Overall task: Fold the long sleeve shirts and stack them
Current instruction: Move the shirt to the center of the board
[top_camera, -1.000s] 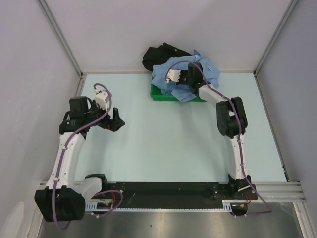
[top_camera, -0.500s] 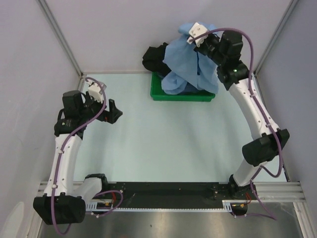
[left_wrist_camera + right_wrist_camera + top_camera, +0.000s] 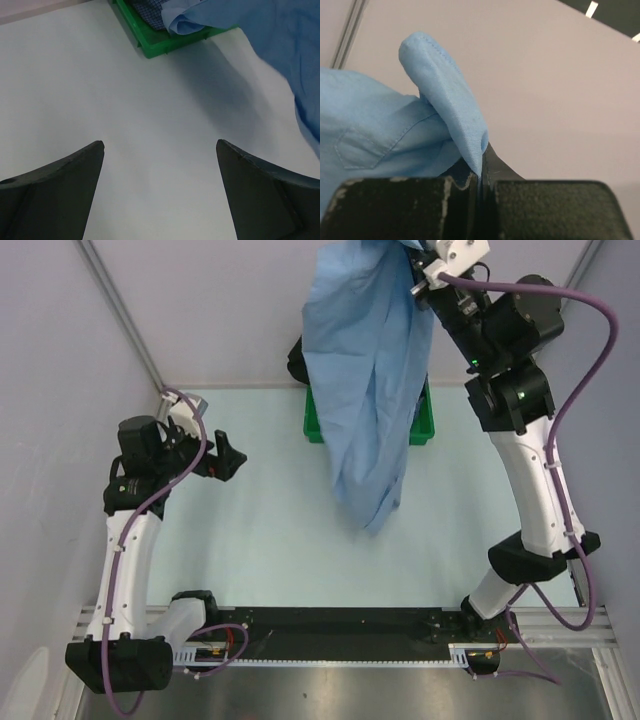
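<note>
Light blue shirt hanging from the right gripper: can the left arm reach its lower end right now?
Probably yes. The left gripper is open and faces that way, with only bare table between it and the dangling end of the light blue shirt. The right gripper pinches the top, well clear.

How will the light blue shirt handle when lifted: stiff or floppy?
Likely very floppy: the light blue shirt hangs in long folds from the right gripper. Probably light, since one pinched edge carries it. Its lower end may drag on the table.
</note>
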{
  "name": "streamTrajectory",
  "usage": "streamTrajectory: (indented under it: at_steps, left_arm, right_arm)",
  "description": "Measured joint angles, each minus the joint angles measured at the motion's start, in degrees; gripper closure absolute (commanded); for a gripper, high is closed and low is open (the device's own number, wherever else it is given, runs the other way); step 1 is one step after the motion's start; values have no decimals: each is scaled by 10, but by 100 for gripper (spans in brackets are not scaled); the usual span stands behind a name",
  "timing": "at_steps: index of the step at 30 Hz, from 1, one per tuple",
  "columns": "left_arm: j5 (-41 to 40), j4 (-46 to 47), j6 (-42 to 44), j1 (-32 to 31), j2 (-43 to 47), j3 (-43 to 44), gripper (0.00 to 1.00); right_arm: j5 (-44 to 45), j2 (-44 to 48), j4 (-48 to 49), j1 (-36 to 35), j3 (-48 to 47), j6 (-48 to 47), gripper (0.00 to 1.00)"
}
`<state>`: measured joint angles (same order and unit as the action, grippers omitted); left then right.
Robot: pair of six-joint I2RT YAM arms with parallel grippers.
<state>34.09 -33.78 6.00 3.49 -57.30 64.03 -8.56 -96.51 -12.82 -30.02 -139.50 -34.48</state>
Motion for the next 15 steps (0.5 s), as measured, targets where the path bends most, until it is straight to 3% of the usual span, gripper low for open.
streamTrajectory:
  at_steps: [3, 10, 12, 15]
  left_arm:
    - [17, 0, 9, 0, 0, 1, 1]
    - [57, -2, 87, -5, 2, -15, 1]
    - [63, -5, 107, -10, -6, -21, 1]
    - [69, -7, 126, -15, -33, -22, 1]
  right_arm:
    - [-5, 49, 20, 43, 96, 36, 100]
    - [-90, 221, 3, 243, 522, 121, 100]
    - [-112, 230, -6, 268, 590, 145, 100]
    - [-134, 229, -38, 298, 618, 171, 100]
